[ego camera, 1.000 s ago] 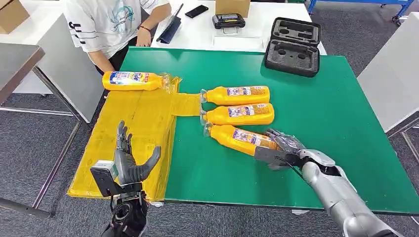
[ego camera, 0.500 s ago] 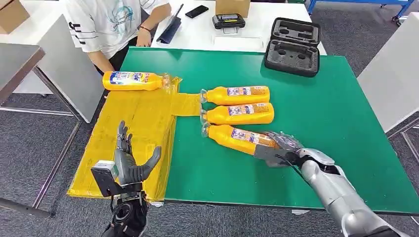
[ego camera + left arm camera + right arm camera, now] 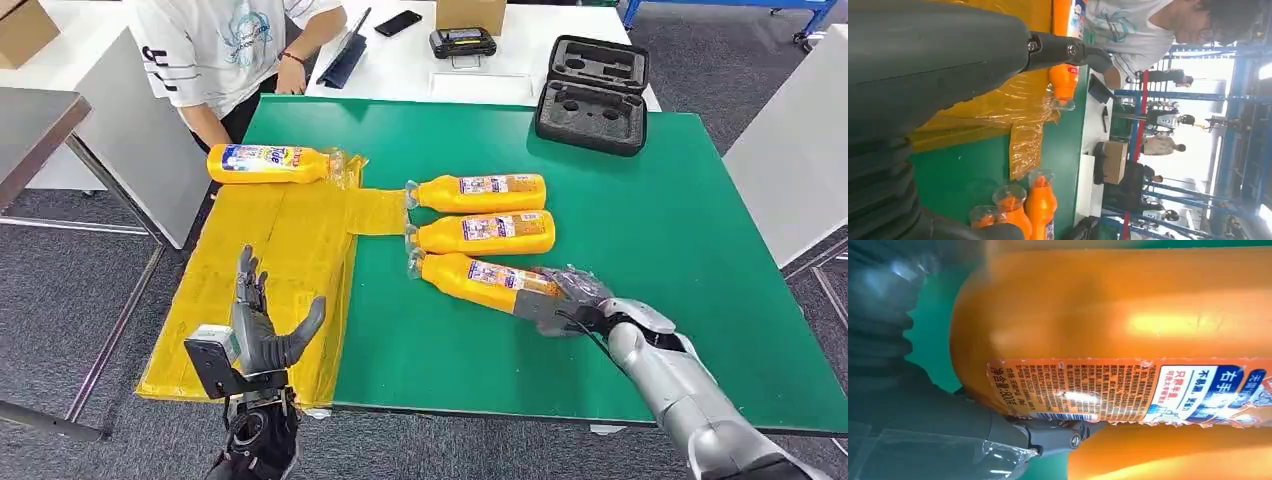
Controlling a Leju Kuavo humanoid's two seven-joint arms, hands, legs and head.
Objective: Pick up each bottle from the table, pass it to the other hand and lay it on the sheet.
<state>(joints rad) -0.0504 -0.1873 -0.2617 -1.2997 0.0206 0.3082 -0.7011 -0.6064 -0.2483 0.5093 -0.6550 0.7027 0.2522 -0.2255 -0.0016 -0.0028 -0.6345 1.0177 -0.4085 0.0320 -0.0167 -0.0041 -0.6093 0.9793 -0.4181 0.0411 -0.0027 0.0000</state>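
Observation:
Three orange bottles lie side by side on the green table (image 3: 650, 220): the far one (image 3: 480, 192), the middle one (image 3: 485, 231) and the near one (image 3: 475, 280), tilted. My right hand (image 3: 575, 300) grips the near bottle (image 3: 1128, 315) at its base, thumb (image 3: 1048, 432) on its near side and fingers on its far side; the bottle still rests on the table. Another bottle (image 3: 268, 163) lies at the far edge of the yellow sheet (image 3: 290, 250). My left hand (image 3: 262, 335) is held open, palm sideways, above the sheet's near edge, holding nothing.
A person in a white shirt (image 3: 220, 50) sits at the table's far left corner. A black foam case (image 3: 593, 95) sits at the far right of the table. The right half of the green table is bare.
The near bottle has slid and turned slightly, its base moving toward the middle bottle as my right hand closed around it. The left hand has not moved.

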